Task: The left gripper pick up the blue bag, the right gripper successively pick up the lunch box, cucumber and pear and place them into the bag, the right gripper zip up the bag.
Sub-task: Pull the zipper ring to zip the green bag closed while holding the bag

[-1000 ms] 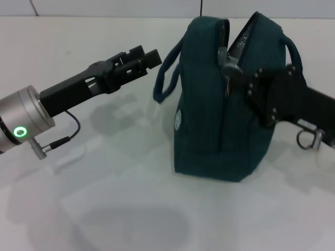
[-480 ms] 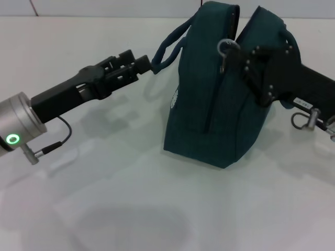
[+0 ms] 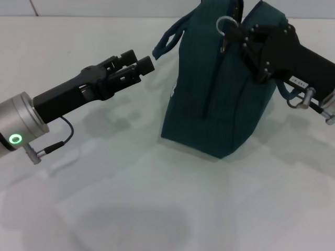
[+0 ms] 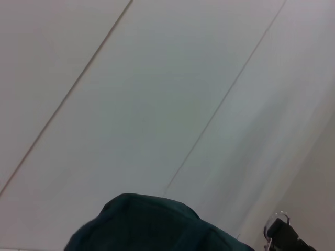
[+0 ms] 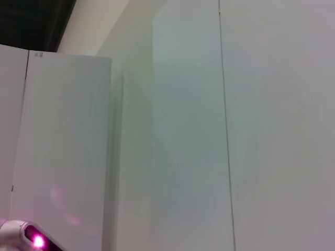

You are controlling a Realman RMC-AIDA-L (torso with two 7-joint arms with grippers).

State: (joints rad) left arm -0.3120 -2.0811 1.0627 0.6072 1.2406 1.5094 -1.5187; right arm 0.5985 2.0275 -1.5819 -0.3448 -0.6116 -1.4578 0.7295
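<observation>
The blue bag (image 3: 220,89) has slid farther back and left on the white counter (image 3: 157,198) than a second ago. The right tool (image 3: 238,36) now pinches its ring-pull zipper (image 3: 225,23) at the top. The left tool (image 3: 141,63), fingers spread apart, hovers just beside the handle (image 3: 167,39); open counter lies in front.

The blue bag (image 3: 217,89) stands upright on the white tabletop (image 3: 157,198), far and right of the middle. The right hand (image 3: 238,39) reaches in from the right and sits against the bag's top by the ring-pull zipper (image 3: 225,24). The left hand (image 3: 137,64) comes from the left, its tips just short of the bag's left loop handle (image 3: 166,41), not touching it.
</observation>
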